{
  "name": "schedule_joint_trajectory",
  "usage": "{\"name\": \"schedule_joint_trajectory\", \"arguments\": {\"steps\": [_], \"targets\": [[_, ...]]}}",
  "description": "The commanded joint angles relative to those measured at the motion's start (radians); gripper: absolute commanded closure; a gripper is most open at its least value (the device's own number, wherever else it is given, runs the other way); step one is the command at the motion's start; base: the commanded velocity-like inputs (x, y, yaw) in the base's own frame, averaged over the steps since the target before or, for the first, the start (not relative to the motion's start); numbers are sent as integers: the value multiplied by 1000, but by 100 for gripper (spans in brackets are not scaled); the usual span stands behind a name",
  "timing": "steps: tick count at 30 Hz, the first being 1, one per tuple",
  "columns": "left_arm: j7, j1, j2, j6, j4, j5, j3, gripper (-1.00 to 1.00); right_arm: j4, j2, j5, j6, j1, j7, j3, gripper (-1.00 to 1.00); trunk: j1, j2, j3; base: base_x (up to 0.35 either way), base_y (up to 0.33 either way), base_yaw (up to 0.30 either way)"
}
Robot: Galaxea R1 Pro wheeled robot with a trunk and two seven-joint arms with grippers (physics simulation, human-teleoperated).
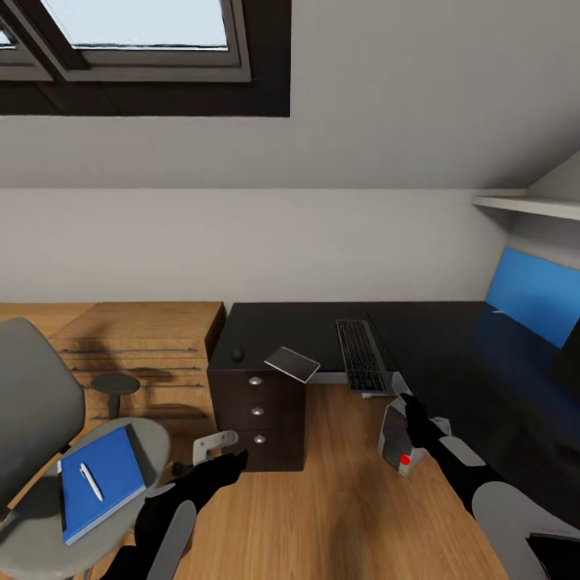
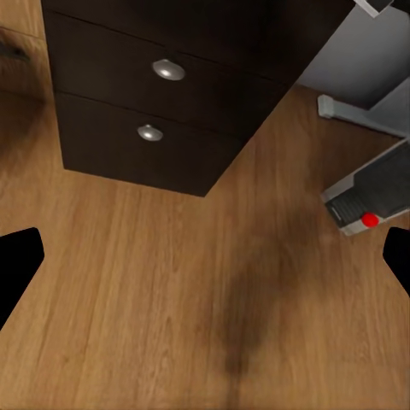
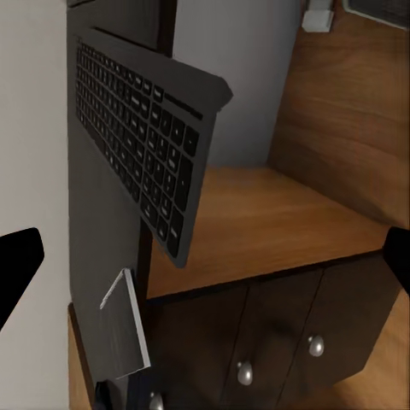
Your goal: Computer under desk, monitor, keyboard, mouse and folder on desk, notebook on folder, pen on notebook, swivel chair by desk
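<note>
While both arms hang low over the wooden floor (image 1: 338, 507), the left end effector (image 1: 228, 467) and right end effector (image 1: 417, 419) each show fingertips set wide apart in their wrist views, holding nothing. Lower left: folder (image 1: 101, 482) with pen (image 1: 91, 481) on it, on the swivel chair (image 1: 32, 419) seat, not yet moved. Centre right: computer (image 1: 397, 439) on the floor at the bench (image 1: 435, 338) edge, roughly under it. Further back: notebook (image 1: 292, 364) and keyboard (image 1: 361, 354) overhang the front edge; mouse (image 1: 238, 353) sits above the drawer unit (image 1: 258, 419). Stacking, regrouping and chair placement remain.
</note>
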Motion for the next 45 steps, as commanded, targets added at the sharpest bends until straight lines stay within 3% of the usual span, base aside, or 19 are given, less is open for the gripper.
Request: {"name": "schedule_joint_trajectory", "arguments": {"steps": [1,9,23,31,37,45], "targets": [[9,-1,0,3,-1,11,-1,-100,1,0,-4,8,-1,3,-5,-100,4,-8,-4,0,0,0],[9,-1,-2,3,0,9,-1,-100,-5,0,-5,62,-1,7,-5,-100,35,-64,-29,0,0,0],[8,-1,-2,3,0,9,-1,-100,-10,1,-2,61,-1,22,-5,-100,88,-162,-73,0,0,0],[8,-1,-2,3,0,10,-1,-100,-31,2,2,63,0,107,1,-100,119,-218,-98,0,0,0],[8,-1,-2,3,0,10,-1,-100,-34,3,2,65,-1,118,1,-100,142,-260,-117,0,0,0],[8,-1,-1,3,0,11,-19,-100,-38,25,-4,63,-1,118,-3,-100,173,-316,-142,0,0,0]]}}
